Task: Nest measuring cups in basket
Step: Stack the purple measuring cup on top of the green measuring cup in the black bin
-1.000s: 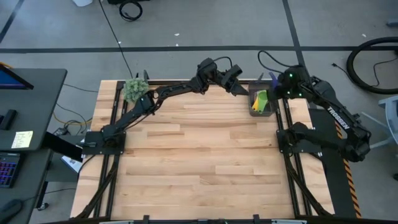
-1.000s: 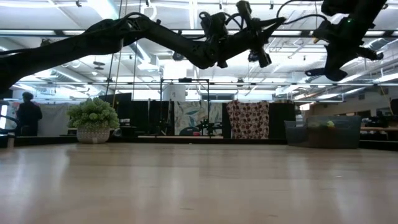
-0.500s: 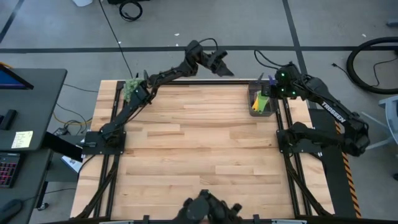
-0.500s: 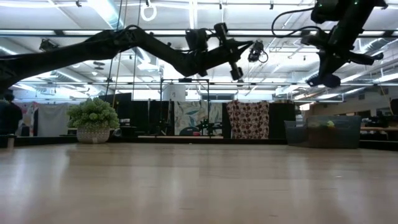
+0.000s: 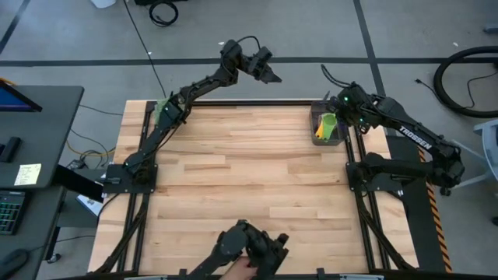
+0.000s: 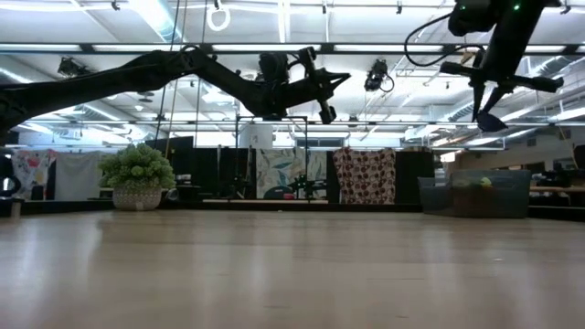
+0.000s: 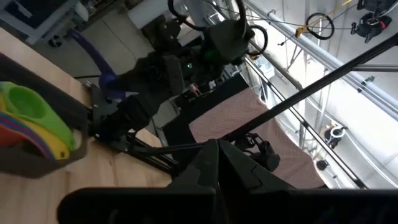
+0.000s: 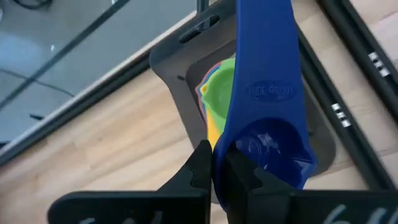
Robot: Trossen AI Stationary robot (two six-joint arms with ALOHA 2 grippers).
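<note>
The dark grey basket [image 5: 315,138] stands at the table's far right, with green [image 8: 219,93], yellow and red measuring cups nested in it. My right gripper [image 8: 219,171] hovers just above the basket, shut on a dark blue measuring cup [image 8: 264,93]. From the left wrist view, that cup's handle [image 7: 93,53] sticks up beside the basket [image 7: 37,158]. My left gripper [image 5: 272,75] is shut on nothing, raised level beyond the table's far edge, left of the basket. My right gripper pinches the blue cup's bowl by its wall [image 8: 227,148] between the two fingers. The fingers slant down from above. The cup is lifted clear over the basket, its flat handle [image 8: 264,43] reaching away from the fingers across the nested cups.
A fuzzy green plant ball [image 5: 163,110] sits at the far left corner, partly under the left arm. A dark shape [image 5: 250,247] reaches over the table's near edge at the middle. Bare wood lies between.
My left gripper has swung away from the basket toward the table's left, out past the far edge, staying shut. My right gripper has rolled about its own axis above the basket with the blue cup, hardly shifting. The dark shape has come in at the near edge.
</note>
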